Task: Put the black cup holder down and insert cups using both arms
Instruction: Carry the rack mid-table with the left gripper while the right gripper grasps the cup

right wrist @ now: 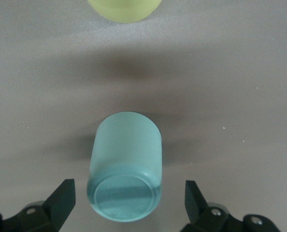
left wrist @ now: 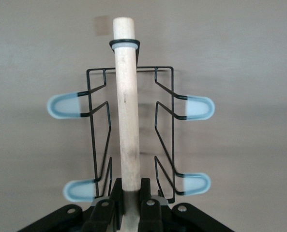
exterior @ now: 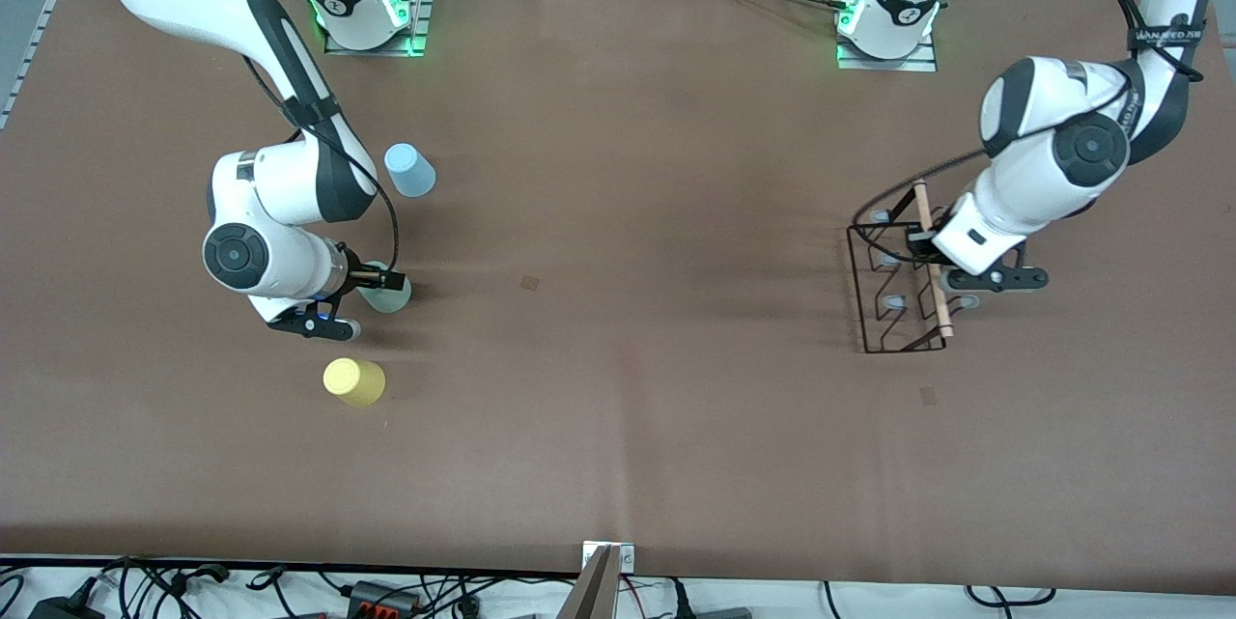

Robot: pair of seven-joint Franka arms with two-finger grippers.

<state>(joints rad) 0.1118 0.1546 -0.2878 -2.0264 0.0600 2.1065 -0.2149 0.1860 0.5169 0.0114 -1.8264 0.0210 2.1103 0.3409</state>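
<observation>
The black cup holder (exterior: 856,286) is toward the left arm's end of the table, its wooden rod handle (exterior: 937,300) on top. My left gripper (exterior: 929,257) is shut on that rod; in the left wrist view the gripper (left wrist: 130,193) clamps the rod (left wrist: 126,106) with grey-blue tipped pegs (left wrist: 63,105) on both sides. I cannot tell whether the holder rests on the table. My right gripper (exterior: 372,281) is open around the pale green cup (exterior: 391,295), which stands mouth down. In the right wrist view the gripper (right wrist: 128,195) has one finger (right wrist: 63,198) on each side of this cup (right wrist: 126,150), not touching it.
The light blue cup (exterior: 410,170) stands mouth down, farther from the front camera than the green cup. The yellow cup (exterior: 354,381) is nearer to the camera and shows in the right wrist view (right wrist: 125,9). Brown mat (exterior: 628,310) covers the table.
</observation>
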